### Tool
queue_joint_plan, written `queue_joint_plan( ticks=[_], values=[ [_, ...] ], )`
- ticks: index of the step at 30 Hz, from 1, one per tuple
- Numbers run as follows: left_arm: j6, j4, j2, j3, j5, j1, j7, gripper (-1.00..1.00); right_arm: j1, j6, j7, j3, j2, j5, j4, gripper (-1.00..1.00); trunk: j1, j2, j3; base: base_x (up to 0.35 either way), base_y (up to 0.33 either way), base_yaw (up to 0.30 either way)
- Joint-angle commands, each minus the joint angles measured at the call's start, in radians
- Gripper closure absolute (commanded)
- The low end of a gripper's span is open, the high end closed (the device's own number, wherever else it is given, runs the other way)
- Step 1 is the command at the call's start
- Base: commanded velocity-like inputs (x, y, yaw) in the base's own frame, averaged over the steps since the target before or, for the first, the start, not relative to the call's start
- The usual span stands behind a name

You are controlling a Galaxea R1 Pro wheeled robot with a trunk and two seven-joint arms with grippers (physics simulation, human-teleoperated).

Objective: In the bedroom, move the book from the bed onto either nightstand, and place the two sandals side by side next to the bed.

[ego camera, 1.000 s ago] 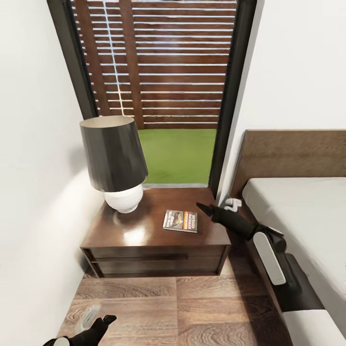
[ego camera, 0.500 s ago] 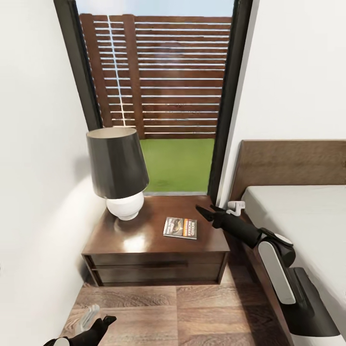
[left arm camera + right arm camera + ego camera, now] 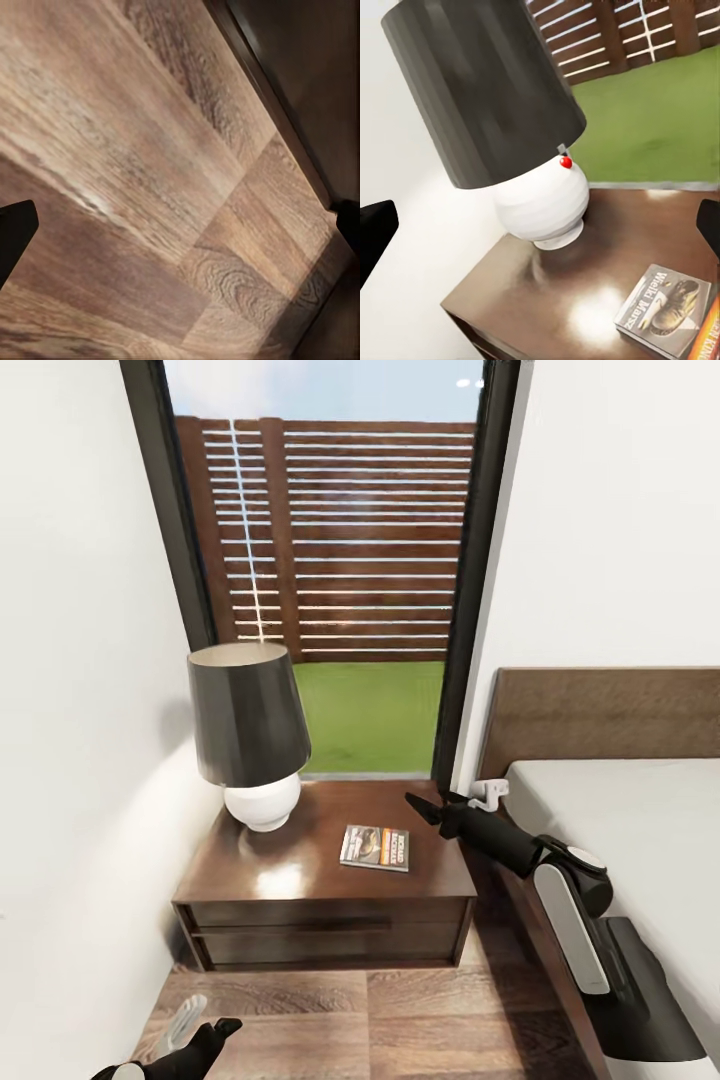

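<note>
Nearest, the left gripper (image 3: 205,1032) hangs low over the grainy plank floor (image 3: 400,1020), jaws parted and empty. The view has tilted up and drawn back, so the robot seems to be leaving. The right gripper (image 3: 420,807), released, hovers beside the thin paperback book (image 3: 375,847), flat on the glossy nightstand (image 3: 300,890) surface: book step done. Beyond, a dark-shaded, round white lamp (image 3: 250,735).

lamp (image 3: 249,738): charcoal shade, white base | nightstand (image 3: 325,880): glossy dark brown | book (image 3: 375,848): dark cover, orange-tan picture, white lettering | floor (image 3: 400,1020): brown wood grain
</note>
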State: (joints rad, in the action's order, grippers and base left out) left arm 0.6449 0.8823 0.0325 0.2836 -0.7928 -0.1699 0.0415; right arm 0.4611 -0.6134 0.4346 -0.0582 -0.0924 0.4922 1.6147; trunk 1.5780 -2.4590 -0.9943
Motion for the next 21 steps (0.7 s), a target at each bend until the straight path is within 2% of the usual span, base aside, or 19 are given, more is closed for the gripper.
queue_joint_plan(
  ticks=[1,21],
  values=[
    [0.006,0.001,0.0,0.002,-0.008,0.0,0.004,-1.0,0.001,-0.005,0.0,0.0,-0.001,0.004,0.001,-1.0,-0.004,0.007,0.002,0.0,0.0,0.0],
    [0.006,-0.005,0.001,0.002,-0.008,0.0,0.002,-1.0,-0.001,-0.01,-0.002,0.002,-0.002,-0.001,0.001,-1.0,-0.008,0.014,0.005,0.0,0.0,0.0]
  ],
)
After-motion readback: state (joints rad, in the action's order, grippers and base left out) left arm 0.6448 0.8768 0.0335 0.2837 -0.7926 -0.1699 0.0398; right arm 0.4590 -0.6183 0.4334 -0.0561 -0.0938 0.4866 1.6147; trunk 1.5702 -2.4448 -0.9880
